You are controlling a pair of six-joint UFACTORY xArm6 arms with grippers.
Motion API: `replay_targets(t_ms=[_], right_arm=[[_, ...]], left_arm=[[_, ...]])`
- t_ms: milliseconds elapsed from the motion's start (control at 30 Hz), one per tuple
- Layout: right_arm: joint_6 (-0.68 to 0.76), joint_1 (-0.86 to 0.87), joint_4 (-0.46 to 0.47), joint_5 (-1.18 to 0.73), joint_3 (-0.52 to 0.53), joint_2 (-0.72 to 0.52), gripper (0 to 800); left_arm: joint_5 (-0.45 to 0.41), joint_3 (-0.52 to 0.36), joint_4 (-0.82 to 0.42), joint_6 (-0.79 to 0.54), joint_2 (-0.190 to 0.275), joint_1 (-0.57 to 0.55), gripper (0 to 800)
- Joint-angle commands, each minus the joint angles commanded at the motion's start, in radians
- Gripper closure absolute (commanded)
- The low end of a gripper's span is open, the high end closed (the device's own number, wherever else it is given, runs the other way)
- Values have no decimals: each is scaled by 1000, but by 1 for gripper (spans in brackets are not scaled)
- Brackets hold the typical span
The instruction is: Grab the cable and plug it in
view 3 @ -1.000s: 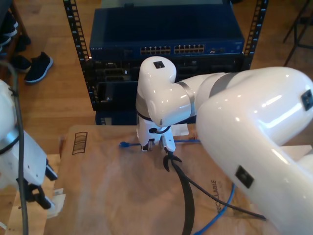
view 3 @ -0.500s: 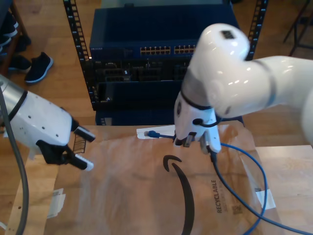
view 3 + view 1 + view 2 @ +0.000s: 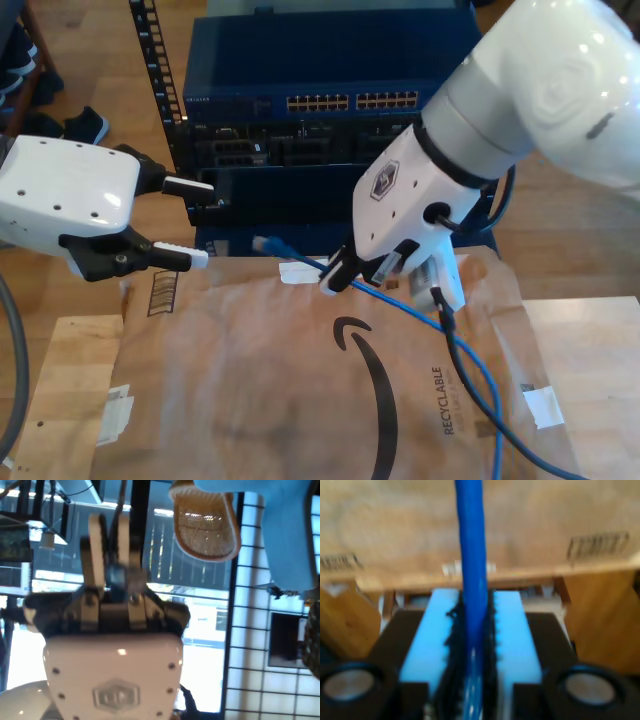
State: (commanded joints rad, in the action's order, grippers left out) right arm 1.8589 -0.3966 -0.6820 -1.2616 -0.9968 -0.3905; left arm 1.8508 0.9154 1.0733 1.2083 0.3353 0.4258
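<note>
The thin bright-blue cable [image 3: 300, 258] runs from its plug [image 3: 264, 243], which hangs in the air in front of the rack, through my second gripper [image 3: 336, 280] and down across the brown paper toward the exterior view's lower right. My second gripper [image 3: 472, 597] is shut on the cable [image 3: 470, 540] a short way behind the plug. At the exterior view's left, my first gripper [image 3: 208, 224] points toward the rack with its fingers apart and nothing between them. In the first wrist view, my first gripper [image 3: 111, 522] shows a narrow gap.
A blue network switch [image 3: 340, 102] with rows of ports sits in the black rack behind the table. Brown packing paper [image 3: 260, 400] covers the wooden table [image 3: 60, 380]. A thicker dark grey cable [image 3: 462, 365] trails over the paper. Shoes [image 3: 85, 122] lie on the floor.
My second gripper has lifted the cable off the paper and swung up toward the exterior view's right, so the plug now hangs before the rack. My first gripper has risen toward the rack.
</note>
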Motion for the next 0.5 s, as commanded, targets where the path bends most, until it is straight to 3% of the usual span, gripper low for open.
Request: replay_targets(t_ms=[267, 500], right_arm=[[-2, 0, -35, -31, -21, 2, 799], [-3, 0, -37, -35, -25, 0, 799]], left_arm=[[104, 2, 106, -48, 2, 37, 31], [117, -6, 112, -48, 0, 38, 92]])
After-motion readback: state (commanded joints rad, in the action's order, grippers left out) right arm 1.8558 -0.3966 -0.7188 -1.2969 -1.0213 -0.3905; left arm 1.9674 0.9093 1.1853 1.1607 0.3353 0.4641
